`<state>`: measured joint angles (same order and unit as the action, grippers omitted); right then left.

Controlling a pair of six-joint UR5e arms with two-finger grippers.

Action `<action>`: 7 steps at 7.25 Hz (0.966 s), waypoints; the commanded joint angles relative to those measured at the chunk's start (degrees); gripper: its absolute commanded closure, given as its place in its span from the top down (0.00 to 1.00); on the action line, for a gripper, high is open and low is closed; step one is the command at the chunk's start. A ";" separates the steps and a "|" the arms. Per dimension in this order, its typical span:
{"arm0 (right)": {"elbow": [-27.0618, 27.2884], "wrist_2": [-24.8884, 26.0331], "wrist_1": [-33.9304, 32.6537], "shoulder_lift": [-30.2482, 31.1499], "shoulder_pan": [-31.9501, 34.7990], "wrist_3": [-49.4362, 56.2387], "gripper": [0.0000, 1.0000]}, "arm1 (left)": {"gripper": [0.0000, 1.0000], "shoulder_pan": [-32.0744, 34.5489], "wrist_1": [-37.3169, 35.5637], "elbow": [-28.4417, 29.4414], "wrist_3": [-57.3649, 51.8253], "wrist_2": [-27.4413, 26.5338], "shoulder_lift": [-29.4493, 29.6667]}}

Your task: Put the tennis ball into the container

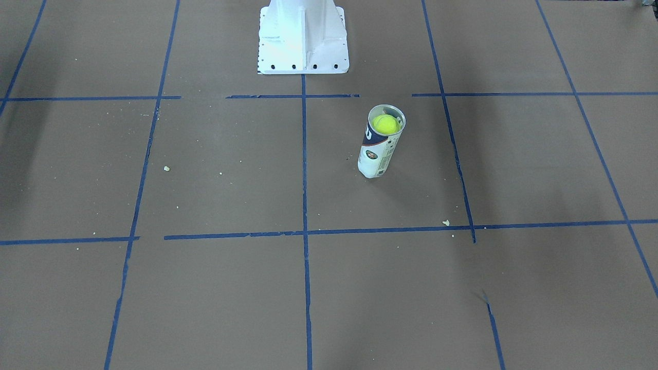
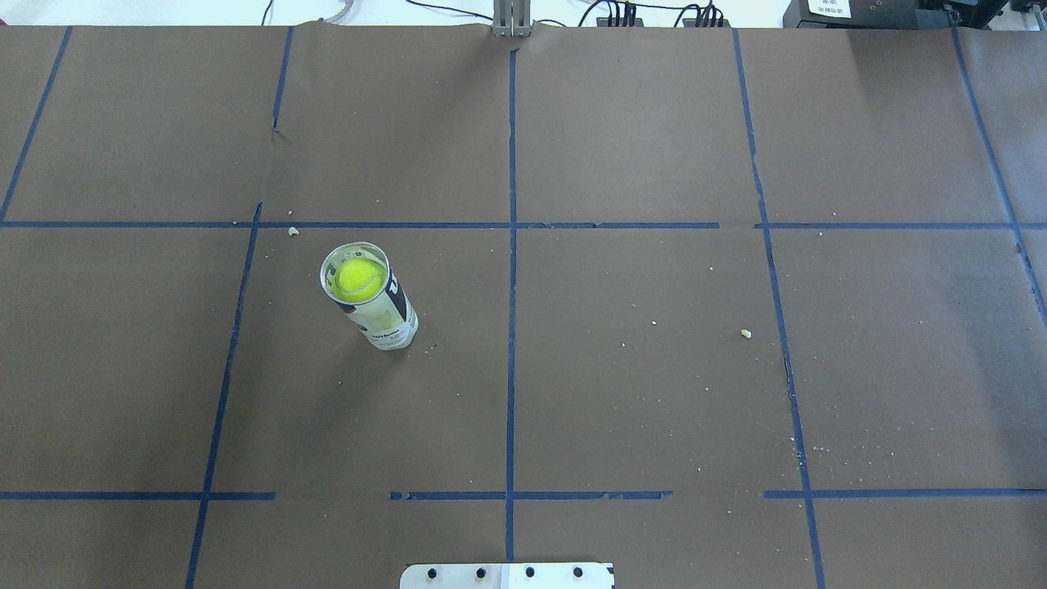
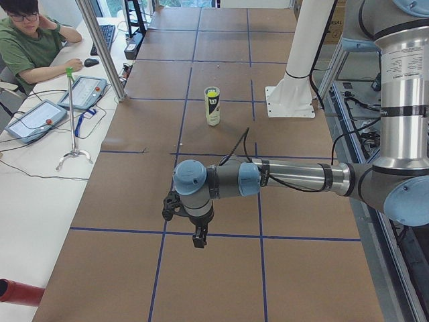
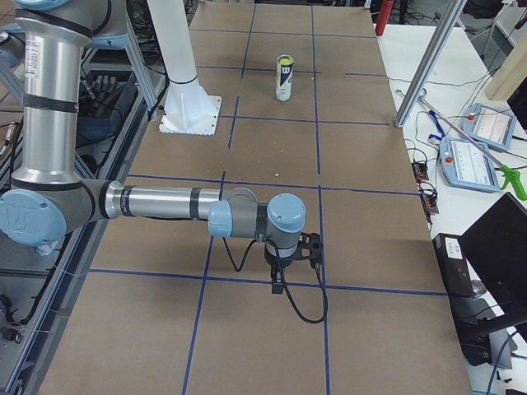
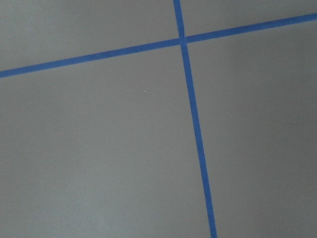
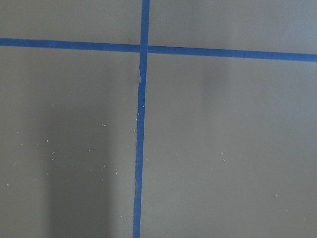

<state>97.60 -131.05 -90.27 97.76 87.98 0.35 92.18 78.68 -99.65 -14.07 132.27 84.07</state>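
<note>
Standing upright on the desk (image 2: 654, 393), the tube (image 2: 384, 315) has its long axis vertical and its open mouth up, in the robot's left half. The two top-down views look into the mouth and show the ball (image 2: 357, 279) inside, high near the rim. Only the side views show the arms: the left hand (image 3: 198, 238) and right hand (image 4: 277, 284) point down over the desk's ends, well apart from the tube. Whether either hand is open or closed cannot be told. Each wrist view shows crossed blue tape lines (image 5: 190, 124).
</note>
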 commanded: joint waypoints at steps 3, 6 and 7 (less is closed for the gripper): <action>-0.05 0.00 0.00 -0.03 0.00 0.00 1.00 | 1.00 0.46 -0.46 -1.33 -0.08 0.00 0.74; -0.04 0.00 0.00 0.06 0.00 0.00 1.00 | 1.00 0.37 -0.10 -1.51 -0.52 0.09 1.79; 0.04 0.00 -0.08 0.06 0.00 0.00 1.00 | 1.00 0.37 0.15 -1.68 -0.52 0.09 1.80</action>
<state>97.59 -131.05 -90.29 97.78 87.98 0.35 92.56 78.69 -101.15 -14.56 132.36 85.65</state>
